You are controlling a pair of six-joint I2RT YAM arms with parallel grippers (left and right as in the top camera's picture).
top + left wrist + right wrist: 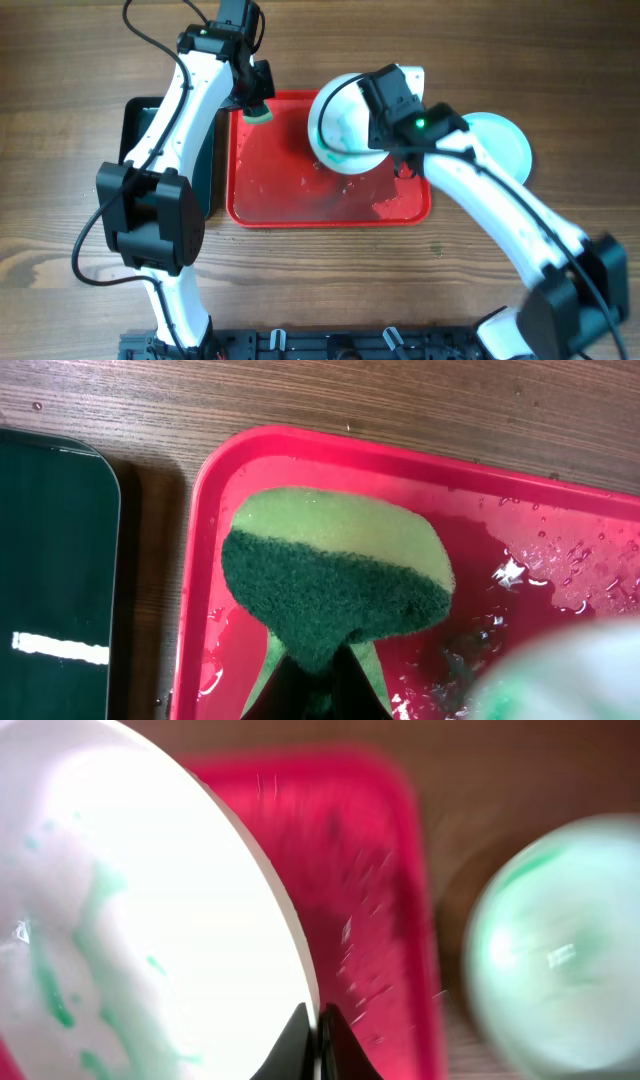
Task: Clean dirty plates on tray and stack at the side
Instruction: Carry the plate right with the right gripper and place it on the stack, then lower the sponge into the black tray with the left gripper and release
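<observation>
- Your right arm covers the tray's far right corner and part of the side plate off its right edge.
- Your right gripper clamps the rim of a smeared plate, tilted over the tray.
- Your left gripper pinches a sponge at the far left corner.
- Tray's near half is wet and open.

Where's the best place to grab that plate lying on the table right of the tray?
Likely the right rim of the plate, from the right: it lies flat, so only the edge offers a pinch, and that side is uncovered.
</observation>
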